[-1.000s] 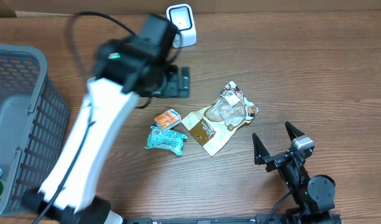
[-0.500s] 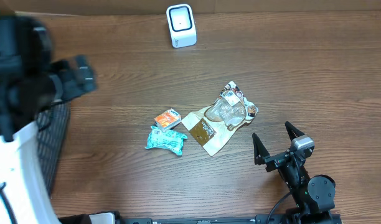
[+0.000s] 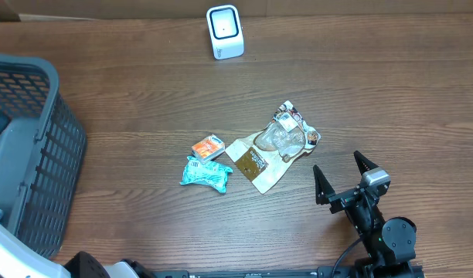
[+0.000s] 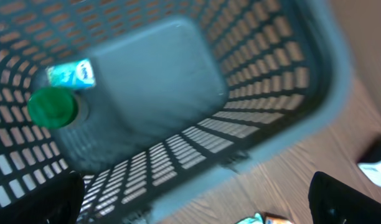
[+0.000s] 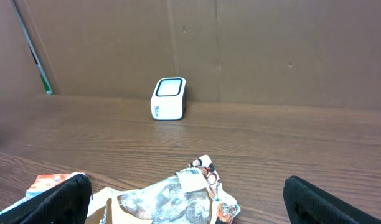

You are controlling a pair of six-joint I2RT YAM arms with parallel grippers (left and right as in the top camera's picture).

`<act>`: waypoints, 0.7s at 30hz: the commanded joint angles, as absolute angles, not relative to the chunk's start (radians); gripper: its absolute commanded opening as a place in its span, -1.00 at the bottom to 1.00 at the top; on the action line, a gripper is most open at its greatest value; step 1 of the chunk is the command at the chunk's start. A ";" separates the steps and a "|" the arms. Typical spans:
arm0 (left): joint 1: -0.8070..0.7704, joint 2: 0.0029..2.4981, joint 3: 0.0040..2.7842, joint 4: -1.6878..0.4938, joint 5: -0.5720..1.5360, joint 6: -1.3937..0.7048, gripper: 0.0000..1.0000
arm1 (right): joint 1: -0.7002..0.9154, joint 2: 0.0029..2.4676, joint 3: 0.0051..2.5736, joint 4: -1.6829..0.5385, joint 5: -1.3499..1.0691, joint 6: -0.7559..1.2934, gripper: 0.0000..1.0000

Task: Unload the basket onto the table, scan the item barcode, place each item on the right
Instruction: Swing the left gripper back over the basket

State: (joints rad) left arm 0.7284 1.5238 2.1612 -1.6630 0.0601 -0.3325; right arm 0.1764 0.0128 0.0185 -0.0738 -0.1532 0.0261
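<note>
The right end effector (image 3: 337,164) is near the pouch (image 3: 271,150), on its right and closer to the robot, with its fingers spread apart and empty. The left end effector (image 4: 193,186) hangs over the basket (image 4: 271,93), far left of the pouch. Its fingers are wide apart and hold nothing. A green-capped bottle (image 4: 51,107) lies in the basket. The pouch lies flat on the surface (image 3: 391,93). A teal packet (image 3: 205,174) and an orange packet (image 3: 208,147) sit just left of it. The white scanner (image 3: 225,31) stands well beyond the pouch.

table (image 3: 391,93): dark wood grain | back: brown cardboard wall (image 5: 271,43), vertical seams | light: even, soft
</note>
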 commanded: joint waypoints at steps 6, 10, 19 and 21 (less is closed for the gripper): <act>0.850 1.589 1.894 -1.581 0.003 -0.311 1.00 | 0.173 0.004 0.008 -0.070 -0.155 0.027 1.00; 0.935 1.589 1.728 -1.498 0.001 -0.314 0.99 | 0.173 0.004 0.008 -0.070 -0.155 0.027 1.00; 1.069 1.589 1.514 -1.380 -0.019 -0.314 1.00 | 0.173 0.004 0.008 -0.070 -0.155 0.027 1.00; 1.094 1.589 1.486 -1.358 -0.019 -0.314 0.99 | 0.173 0.004 0.008 -0.070 -0.155 0.027 1.00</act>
